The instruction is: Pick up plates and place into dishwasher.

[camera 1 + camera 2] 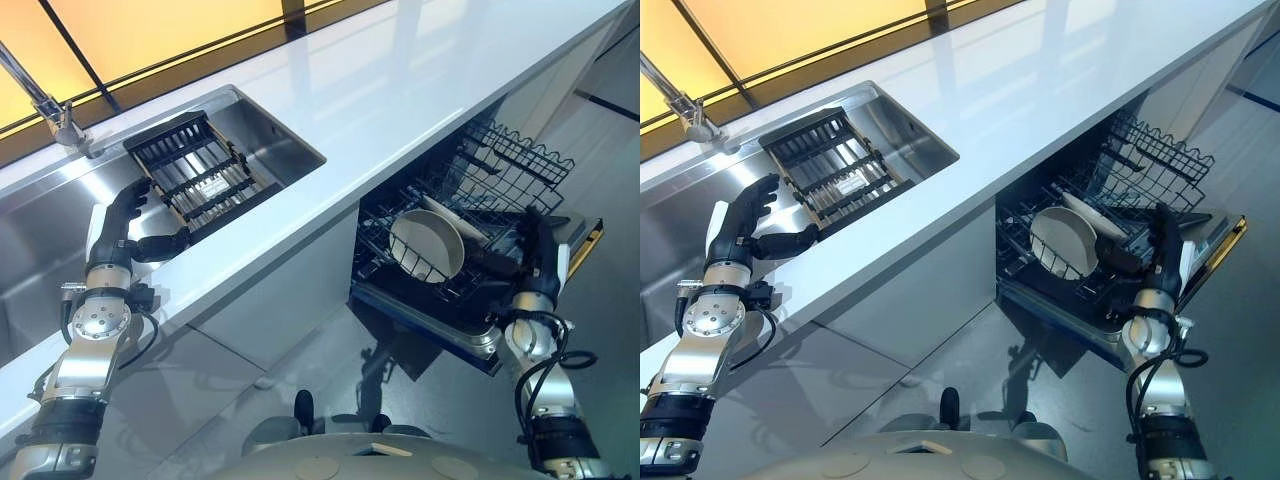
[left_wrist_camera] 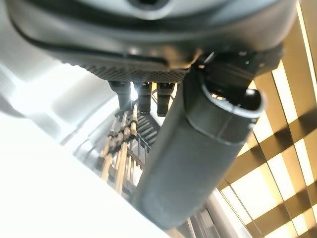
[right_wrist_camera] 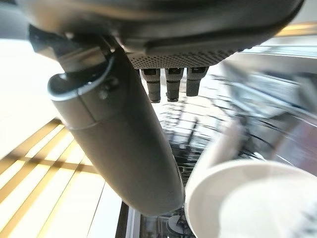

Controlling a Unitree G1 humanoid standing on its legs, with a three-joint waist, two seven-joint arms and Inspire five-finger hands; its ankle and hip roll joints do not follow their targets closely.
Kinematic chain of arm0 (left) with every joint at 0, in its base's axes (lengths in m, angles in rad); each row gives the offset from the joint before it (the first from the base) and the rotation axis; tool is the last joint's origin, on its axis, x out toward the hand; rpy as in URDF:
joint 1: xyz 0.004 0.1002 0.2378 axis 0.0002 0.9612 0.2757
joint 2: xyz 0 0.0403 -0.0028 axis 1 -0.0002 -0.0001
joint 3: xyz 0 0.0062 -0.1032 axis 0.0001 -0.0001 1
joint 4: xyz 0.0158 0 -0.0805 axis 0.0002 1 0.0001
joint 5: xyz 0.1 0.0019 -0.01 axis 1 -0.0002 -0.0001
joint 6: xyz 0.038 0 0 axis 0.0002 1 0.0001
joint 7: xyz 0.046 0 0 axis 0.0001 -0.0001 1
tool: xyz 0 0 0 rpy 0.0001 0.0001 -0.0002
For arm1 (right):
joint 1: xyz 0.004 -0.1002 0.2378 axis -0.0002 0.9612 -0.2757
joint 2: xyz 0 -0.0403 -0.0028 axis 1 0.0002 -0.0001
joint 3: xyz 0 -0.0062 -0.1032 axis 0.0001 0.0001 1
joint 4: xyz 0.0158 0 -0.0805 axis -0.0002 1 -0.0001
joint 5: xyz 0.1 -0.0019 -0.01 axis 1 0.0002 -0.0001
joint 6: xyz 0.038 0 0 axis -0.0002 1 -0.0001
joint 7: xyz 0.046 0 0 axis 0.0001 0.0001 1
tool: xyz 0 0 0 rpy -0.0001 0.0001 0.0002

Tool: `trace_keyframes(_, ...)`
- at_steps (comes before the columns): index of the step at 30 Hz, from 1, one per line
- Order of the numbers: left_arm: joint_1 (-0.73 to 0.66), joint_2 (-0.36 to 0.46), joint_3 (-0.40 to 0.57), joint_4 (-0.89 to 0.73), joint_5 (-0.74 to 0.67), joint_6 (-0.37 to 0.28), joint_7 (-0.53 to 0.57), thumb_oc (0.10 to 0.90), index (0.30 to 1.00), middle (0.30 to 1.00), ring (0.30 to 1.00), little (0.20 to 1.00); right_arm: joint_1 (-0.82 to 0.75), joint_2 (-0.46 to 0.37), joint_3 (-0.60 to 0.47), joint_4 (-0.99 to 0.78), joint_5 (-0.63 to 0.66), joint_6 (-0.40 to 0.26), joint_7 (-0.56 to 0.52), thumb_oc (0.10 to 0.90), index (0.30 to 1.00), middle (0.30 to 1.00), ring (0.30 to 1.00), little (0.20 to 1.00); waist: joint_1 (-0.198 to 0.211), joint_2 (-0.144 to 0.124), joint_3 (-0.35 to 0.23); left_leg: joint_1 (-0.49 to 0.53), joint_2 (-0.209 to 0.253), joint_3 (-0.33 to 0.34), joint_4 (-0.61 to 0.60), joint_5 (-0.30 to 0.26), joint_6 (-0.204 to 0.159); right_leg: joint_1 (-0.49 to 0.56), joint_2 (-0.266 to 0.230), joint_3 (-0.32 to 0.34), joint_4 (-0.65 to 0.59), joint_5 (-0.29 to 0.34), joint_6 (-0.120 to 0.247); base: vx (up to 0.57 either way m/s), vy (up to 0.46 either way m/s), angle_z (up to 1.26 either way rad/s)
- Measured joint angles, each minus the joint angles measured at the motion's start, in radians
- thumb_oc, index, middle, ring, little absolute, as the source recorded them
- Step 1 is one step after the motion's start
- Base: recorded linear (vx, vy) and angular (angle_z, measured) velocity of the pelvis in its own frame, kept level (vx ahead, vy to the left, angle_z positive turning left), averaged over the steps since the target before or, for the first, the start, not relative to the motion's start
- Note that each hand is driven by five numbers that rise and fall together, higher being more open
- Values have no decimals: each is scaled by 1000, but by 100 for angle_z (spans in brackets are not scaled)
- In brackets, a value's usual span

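With plate (image 1: 427,243) racked in dishwasher (image 1: 470,215) beside open empty right hand (image 1: 535,245), probably needed left hand (image 1: 745,215), open over sink (image 1: 270,150), fetching next.

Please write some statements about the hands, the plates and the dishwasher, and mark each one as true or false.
1. Two white plates stand in the dishwasher rack. True.
2. The dishwasher is closed. False: its rack is pulled out.
3. The left hand is over the sink, beside the drying rack. True.
4. The left hand holds a plate. False: it is open and holds nothing.
5. The right hand is over the sink. False: it is at the dishwasher rack, beside the plates.
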Motion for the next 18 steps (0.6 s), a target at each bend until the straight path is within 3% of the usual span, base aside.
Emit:
trace_keyframes(7,3,0,-4,0,0,0,0,800,900,900,900,900,18,66,50,113,224,-12,31,800,900,900,900,900,-5,16,-6,-1,-3,-3,0,0,1,1,-3,-3,0,0,0,2,4,1)
trace_keyframes(14,3,0,-19,1,-2,1,5,800,900,900,900,900,16,71,78,155,319,-92,-11,800,900,900,900,900,0,52,-17,-3,-4,-22,0,2,-2,7,-3,-28,0,0,0,34,38,7)
trace_keyframes(18,3,0,-46,1,-12,15,11,800,900,900,900,900,-12,70,74,218,454,-176,-48,800,900,900,900,900,15,65,-19,-11,-4,-32,0,2,-9,7,-2,-32,0,0,-1,47,59,5)
